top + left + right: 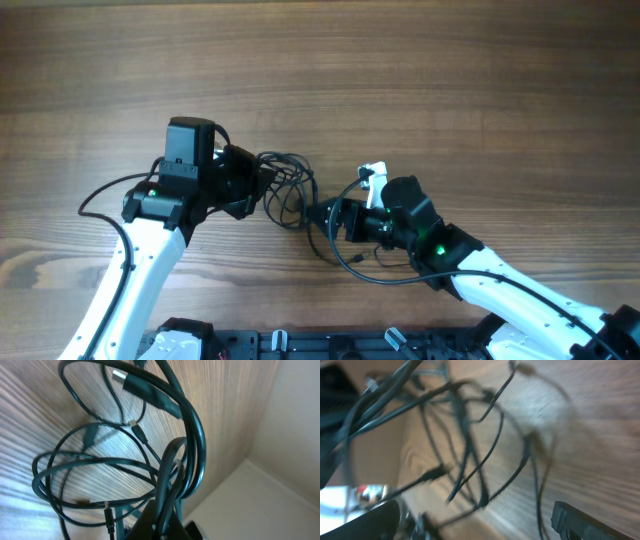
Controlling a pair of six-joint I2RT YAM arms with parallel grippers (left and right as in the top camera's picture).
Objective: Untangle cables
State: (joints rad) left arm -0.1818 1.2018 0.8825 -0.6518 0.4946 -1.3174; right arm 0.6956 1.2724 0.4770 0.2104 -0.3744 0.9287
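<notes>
Centre of the overhead frame: I see the cables (290, 178) tangled over the table (420, 70) between my arms, the left gripper (260, 182) with jaws clamped on several loops, the right gripper (320, 214) with jaws wide apart just beside them.

Above a wooden table (420, 80) hangs a loose tangle of thin black cables (288, 188).
</notes>
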